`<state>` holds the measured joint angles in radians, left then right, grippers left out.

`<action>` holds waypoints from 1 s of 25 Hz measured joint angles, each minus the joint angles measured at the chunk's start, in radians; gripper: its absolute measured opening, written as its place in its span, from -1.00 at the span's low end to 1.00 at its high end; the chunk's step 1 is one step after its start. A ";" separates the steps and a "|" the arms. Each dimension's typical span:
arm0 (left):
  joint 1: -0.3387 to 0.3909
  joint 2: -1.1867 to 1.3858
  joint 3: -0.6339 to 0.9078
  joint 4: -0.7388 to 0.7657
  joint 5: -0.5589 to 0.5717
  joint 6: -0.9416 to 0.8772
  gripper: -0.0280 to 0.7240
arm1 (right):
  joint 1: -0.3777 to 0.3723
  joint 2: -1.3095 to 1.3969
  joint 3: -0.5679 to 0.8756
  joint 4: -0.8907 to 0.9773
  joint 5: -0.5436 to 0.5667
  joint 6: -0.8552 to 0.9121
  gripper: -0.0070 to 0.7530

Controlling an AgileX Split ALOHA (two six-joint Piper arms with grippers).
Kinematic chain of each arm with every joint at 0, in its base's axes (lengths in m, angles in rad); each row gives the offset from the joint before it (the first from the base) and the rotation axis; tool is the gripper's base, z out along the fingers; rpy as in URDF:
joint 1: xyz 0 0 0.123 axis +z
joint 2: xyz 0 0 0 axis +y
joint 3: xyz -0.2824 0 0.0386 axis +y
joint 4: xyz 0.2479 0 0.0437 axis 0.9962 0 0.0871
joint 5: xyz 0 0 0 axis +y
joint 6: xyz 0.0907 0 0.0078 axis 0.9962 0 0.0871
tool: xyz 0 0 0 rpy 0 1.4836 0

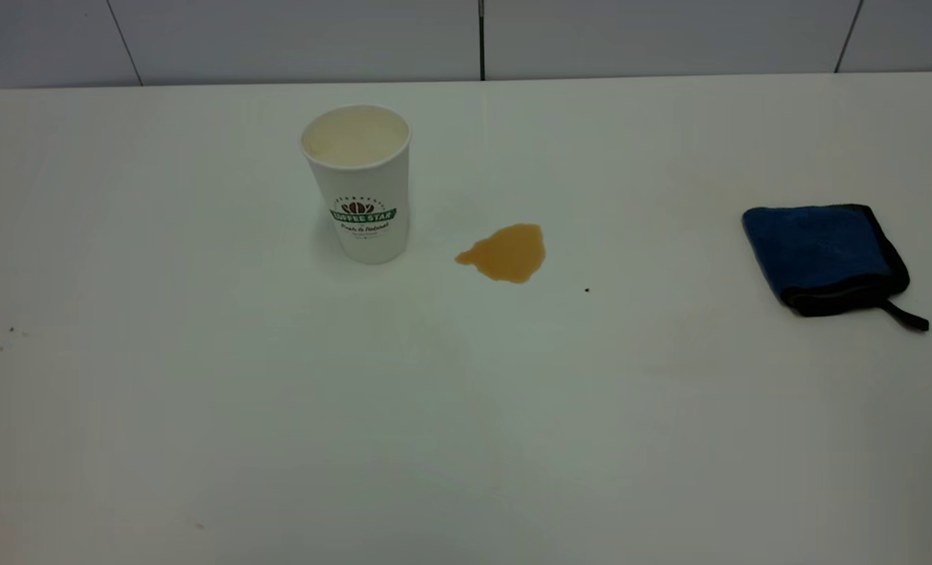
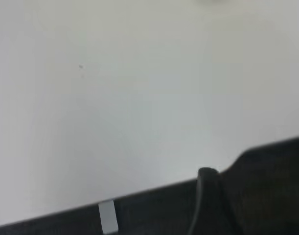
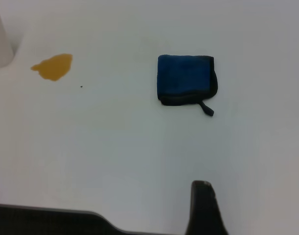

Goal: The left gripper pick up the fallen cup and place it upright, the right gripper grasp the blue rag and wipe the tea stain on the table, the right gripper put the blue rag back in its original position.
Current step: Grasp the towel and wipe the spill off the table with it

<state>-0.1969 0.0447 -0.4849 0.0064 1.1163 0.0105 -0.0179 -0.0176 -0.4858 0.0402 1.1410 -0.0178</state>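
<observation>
1. the cup [image 1: 360, 184] stands upright on the table [image 1: 466, 408], left of centre in the exterior view, its open mouth up and cream inside showing; the green logo faces the camera.
2. the stain [image 1: 505, 253], an amber puddle, lies just to the right of the cup's base, close to it but apart.
3. a tiny dark speck [image 1: 587, 290] sits on the table a little right of the stain.
4. the rag [image 1: 823, 255], blue with black edging and a black loop trailing at its near right corner, lies folded flat near the table's right side, well apart from the stain and cup.
5. neither arm shows in the exterior view.
6. the right wrist view looks down on the rag [image 3: 186, 79], the stain [image 3: 53, 66] and an edge of the cup [image 3: 0, 39]; two black parts of the right gripper [image 3: 204, 208] show at the picture's edge, well clear of the rag. i cannot tell whether its fingers are open or closed.
7. the left wrist view shows bare table [image 2: 139, 98] and dark parts of the left gripper [image 2: 247, 196] with a cable; its fingers are out of view, so i cannot tell their state.
</observation>
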 joint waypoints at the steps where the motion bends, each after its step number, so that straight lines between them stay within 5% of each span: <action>1: 0.030 -0.025 0.000 0.000 0.001 -0.001 0.40 | 0.000 0.000 0.000 0.000 0.000 0.000 0.45; 8: 0.162 -0.062 0.000 0.000 0.007 -0.001 0.40 | 0.000 0.000 0.000 0.000 0.000 0.000 0.45; 25: 0.164 -0.062 0.000 0.000 0.007 -0.001 0.40 | 0.000 0.000 0.000 0.069 -0.063 0.000 0.46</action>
<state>-0.0333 -0.0177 -0.4849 0.0064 1.1232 0.0097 -0.0179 -0.0176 -0.4858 0.1094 1.0781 -0.0178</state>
